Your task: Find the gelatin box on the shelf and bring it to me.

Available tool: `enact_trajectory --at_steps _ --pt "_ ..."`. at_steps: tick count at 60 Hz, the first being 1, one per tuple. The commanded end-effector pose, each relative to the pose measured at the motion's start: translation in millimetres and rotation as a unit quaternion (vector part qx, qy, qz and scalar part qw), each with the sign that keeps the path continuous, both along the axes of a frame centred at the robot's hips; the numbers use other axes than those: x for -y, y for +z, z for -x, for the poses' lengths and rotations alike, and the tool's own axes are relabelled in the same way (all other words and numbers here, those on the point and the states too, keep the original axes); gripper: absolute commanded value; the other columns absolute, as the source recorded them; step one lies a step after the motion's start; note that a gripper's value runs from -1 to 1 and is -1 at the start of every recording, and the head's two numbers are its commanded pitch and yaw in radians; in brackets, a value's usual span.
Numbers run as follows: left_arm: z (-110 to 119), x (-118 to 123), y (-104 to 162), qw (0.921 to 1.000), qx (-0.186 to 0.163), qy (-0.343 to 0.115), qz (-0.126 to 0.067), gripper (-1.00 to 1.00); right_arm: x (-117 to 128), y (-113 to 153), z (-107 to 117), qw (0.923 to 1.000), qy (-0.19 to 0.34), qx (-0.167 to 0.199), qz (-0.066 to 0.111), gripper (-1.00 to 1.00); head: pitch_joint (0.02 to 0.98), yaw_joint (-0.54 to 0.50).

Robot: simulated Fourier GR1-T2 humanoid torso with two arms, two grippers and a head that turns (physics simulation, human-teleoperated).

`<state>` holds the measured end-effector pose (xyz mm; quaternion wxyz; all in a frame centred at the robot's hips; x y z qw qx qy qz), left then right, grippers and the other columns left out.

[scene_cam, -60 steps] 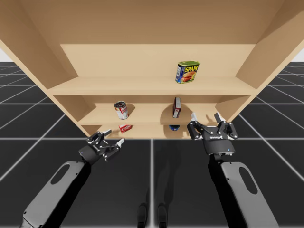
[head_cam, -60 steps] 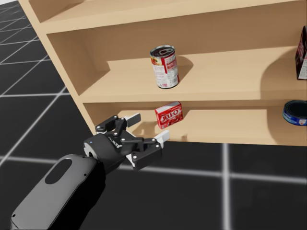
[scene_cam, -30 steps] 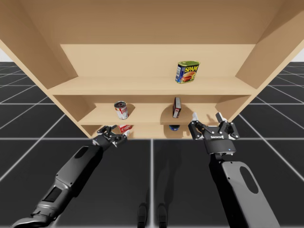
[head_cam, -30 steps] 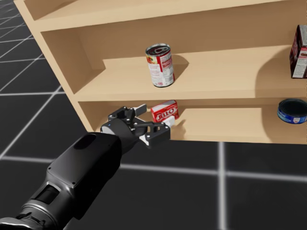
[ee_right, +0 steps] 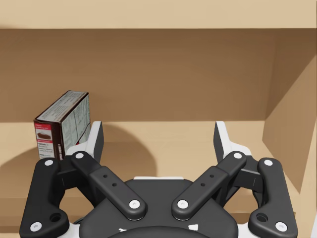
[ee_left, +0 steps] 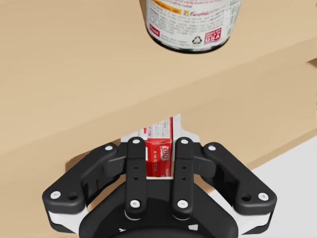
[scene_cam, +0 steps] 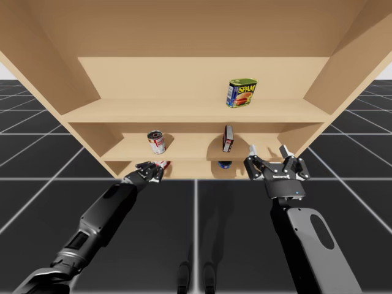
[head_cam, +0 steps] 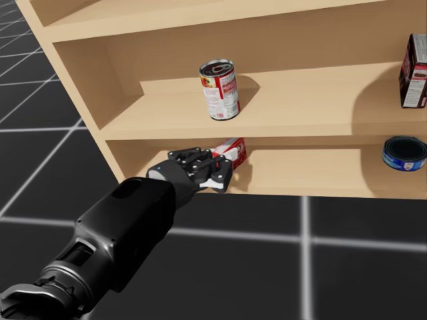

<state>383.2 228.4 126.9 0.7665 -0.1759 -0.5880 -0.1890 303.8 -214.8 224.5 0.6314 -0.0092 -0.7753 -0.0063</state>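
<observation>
The gelatin box (head_cam: 235, 149), small and red with white sides, lies on the lowest shelf (head_cam: 313, 173) near its front edge. My left gripper (head_cam: 215, 168) is shut on it, one finger on each side. In the left wrist view the box (ee_left: 160, 131) sits between the fingers (ee_left: 134, 159), under the soup can (ee_left: 190, 24). The high view shows my left gripper (scene_cam: 151, 169) at the box (scene_cam: 163, 163). My right gripper (scene_cam: 275, 160) stands open in front of the shelf's right end, holding nothing.
A red and white soup can (head_cam: 219, 89) stands on the middle shelf above the box. A dark box (ee_right: 61, 124) stands further right on that shelf, a flat blue can (head_cam: 403, 152) lies below it. A blue and yellow tin (scene_cam: 241, 92) is on the top shelf.
My left arm has reached forward into the lowest shelf and its fingers have shut on the gelatin box. My right arm has barely moved. My head has turned slightly.
</observation>
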Motion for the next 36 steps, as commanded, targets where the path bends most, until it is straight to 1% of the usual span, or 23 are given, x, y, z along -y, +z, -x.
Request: enact_trajectory --at_steps 1,7,8,11,12,14,19,21,29,36 --pt "9.8 1.4 6.6 0.9997 0.006 -0.025 -0.004 1.0 0.8 0.0 -0.8 1.0 0.0 0.0 0.0 -1.0 0.75 0.28" --pt "22.2 0.6 14.7 0.9993 0.011 -0.032 -0.015 1.0 1.1 0.0 -1.1 1.0 0.0 0.0 0.0 -1.0 0.746 0.28" --pt "27.3 -0.1 16.7 0.999 0.013 -0.035 -0.025 1.0 1.0 -0.1 -1.1 1.0 0.0 0.0 0.0 -1.0 0.746 0.28" --pt "32.7 -0.8 18.7 0.9987 0.017 -0.037 -0.031 1.0 0.9 -0.3 -1.1 1.0 0.0 -0.001 0.0 -1.0 0.746 0.28" --pt "37.8 -1.7 20.3 0.9984 0.016 -0.04 -0.036 1.0 0.7 -0.4 -1.1 1.0 0.0 -0.001 0.0 -1.0 0.745 0.29" --pt "41.0 -2.6 21.2 0.9982 0.016 -0.039 -0.043 1.0 0.7 -0.5 -1.2 1.0 0.0 -0.001 0.0 -1.0 0.745 0.29" --pt "54.5 -8.7 24.8 0.9979 0.017 -0.041 -0.047 1.0 0.9 -0.5 -1.2 1.0 -0.002 -0.001 0.0 -1.0 0.74 0.29" --pt "57.5 -10.3 25.5 0.998 0.016 -0.041 -0.044 1.0 1.1 -0.3 -1.3 1.0 -0.002 0.0 0.0 -1.0 0.738 0.29" --pt "80.2 -21.5 28.9 0.9976 0.016 -0.042 -0.053 1.0 1.4 0.1 -1.2 1.0 -0.004 -0.001 -0.003 -1.0 0.736 0.3" --pt "99.6 -30.5 32.6 0.9979 0.017 -0.039 -0.049 1.0 1.4 0.1 -1.6 1.0 -0.003 -0.001 -0.002 -1.0 0.724 0.3"
